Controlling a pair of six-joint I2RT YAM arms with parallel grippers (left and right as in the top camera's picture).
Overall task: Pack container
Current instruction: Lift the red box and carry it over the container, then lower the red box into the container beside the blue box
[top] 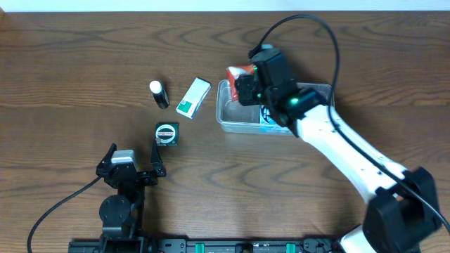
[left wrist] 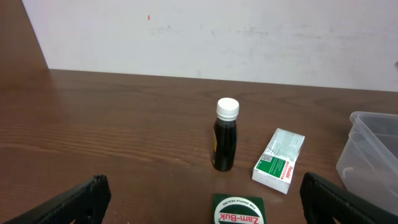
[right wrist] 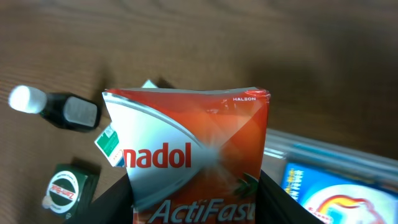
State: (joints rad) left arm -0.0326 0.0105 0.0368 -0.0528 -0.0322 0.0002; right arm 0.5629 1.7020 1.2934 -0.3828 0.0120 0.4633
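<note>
The clear plastic container (top: 232, 118) sits right of centre, with a blue box (top: 270, 125) inside; its corner shows in the left wrist view (left wrist: 373, 149). My right gripper (top: 245, 83) is shut on a red and silver Panadol ActiFast box (right wrist: 193, 155) and holds it over the container's left end. The blue box also shows in the right wrist view (right wrist: 339, 196). My left gripper (left wrist: 205, 205) is open and empty, raised near the table's front, with a green Zam-Buk tin (left wrist: 237, 210) between its fingers' line of sight.
A small dark bottle with a white cap (top: 159, 94) stands left of the container. A green and white box (top: 193, 97) lies between the bottle and the container. The Zam-Buk tin (top: 166, 133) lies in front of them.
</note>
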